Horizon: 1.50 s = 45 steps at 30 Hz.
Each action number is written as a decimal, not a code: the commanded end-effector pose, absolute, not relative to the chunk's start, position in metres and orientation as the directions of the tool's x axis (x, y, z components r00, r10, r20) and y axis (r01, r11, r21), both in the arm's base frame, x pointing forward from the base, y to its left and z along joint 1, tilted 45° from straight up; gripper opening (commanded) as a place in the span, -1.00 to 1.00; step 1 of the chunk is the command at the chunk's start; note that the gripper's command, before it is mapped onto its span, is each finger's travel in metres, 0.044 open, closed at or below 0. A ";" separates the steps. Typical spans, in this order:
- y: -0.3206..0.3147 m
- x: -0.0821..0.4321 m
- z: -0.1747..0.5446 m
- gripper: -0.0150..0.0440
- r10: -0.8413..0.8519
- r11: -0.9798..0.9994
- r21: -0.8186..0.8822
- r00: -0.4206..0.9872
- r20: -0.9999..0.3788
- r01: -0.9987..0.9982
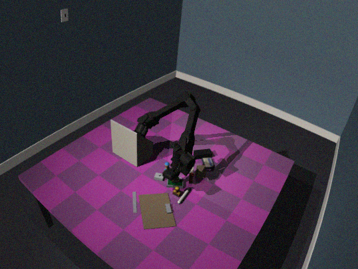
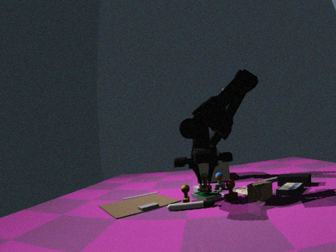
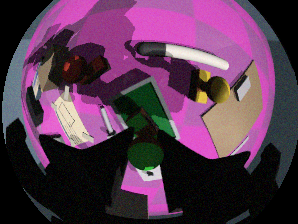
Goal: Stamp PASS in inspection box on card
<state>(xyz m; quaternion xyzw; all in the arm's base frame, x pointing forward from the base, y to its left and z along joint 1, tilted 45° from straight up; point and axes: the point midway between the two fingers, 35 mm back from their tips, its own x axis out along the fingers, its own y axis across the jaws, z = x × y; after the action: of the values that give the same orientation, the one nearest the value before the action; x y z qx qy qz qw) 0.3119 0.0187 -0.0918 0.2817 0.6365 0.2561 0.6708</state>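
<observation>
My gripper [image 1: 174, 179] [image 2: 205, 182] [image 3: 145, 132] is shut on the green-knobbed stamp [image 2: 204, 188] [image 3: 145, 156], held upright with its base down over the green ink pad [image 1: 170, 182] [image 2: 208, 194] [image 3: 151, 100]. The base overlaps the pad in the wrist view; whether it touches the ink I cannot tell. The cream card [image 3: 69, 119] [image 2: 242, 190] lies beside the pad, at the left in the wrist view. A box outline shows on it, with no green mark visible. The lettering on the stamp's face is hidden.
A red stamp [image 3: 74, 69] [image 2: 230, 184], a yellow stamp [image 3: 219, 90] [image 2: 185, 189] and a blue stamp [image 1: 166, 164] [image 2: 218, 176] stand around the pad. A white marker [image 1: 182, 197] [image 3: 195, 57], a clipboard [image 1: 154, 213], a cardboard block [image 2: 260, 191] and a pale upright panel [image 1: 124, 143] are also there.
</observation>
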 end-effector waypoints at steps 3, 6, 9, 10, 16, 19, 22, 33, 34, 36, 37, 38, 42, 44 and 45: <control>0.012 0.313 -0.086 -0.49 0.699 0.713 0.701 0.060 -0.712 0.011; 0.009 0.312 -0.083 -0.49 0.699 0.714 0.700 0.060 -0.713 0.011; 0.005 0.312 -0.080 -0.49 0.698 0.714 0.700 0.060 -0.713 0.011; 0.004 0.312 -0.078 -0.49 0.698 0.714 0.700 0.060 -0.713 0.011; -0.003 0.312 -0.072 -0.49 0.698 0.714 0.700 0.060 -0.714 0.011; -0.006 0.311 -0.068 -0.49 0.698 0.714 0.700 0.060 -0.714 0.011; -0.009 0.311 -0.065 -0.49 0.698 0.714 0.700 0.060 -0.714 0.011; 0.002 0.313 -0.041 -0.49 0.694 0.719 0.695 0.060 -0.718 0.007; 0.006 0.313 -0.036 -0.49 0.693 0.719 0.695 0.060 -0.718 0.006; 0.014 0.314 -0.028 -0.49 0.692 0.720 0.694 0.060 -0.719 0.004; 0.018 0.314 -0.024 -0.49 0.692 0.721 0.693 0.060 -0.720 0.003; 0.022 0.314 -0.020 -0.49 0.691 0.721 0.693 0.060 -0.720 0.002; 0.038 0.313 -0.004 -0.49 0.691 0.721 0.693 0.060 -0.720 -0.003; 0.047 0.312 0.003 -0.49 0.692 0.721 0.693 0.060 -0.719 -0.005; 0.051 0.311 0.007 -0.49 0.693 0.720 0.694 0.061 -0.719 -0.007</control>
<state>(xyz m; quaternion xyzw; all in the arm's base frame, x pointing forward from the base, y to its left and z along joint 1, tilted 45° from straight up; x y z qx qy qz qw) 0.3134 0.0399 -0.0025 0.2685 0.6352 0.2574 0.6769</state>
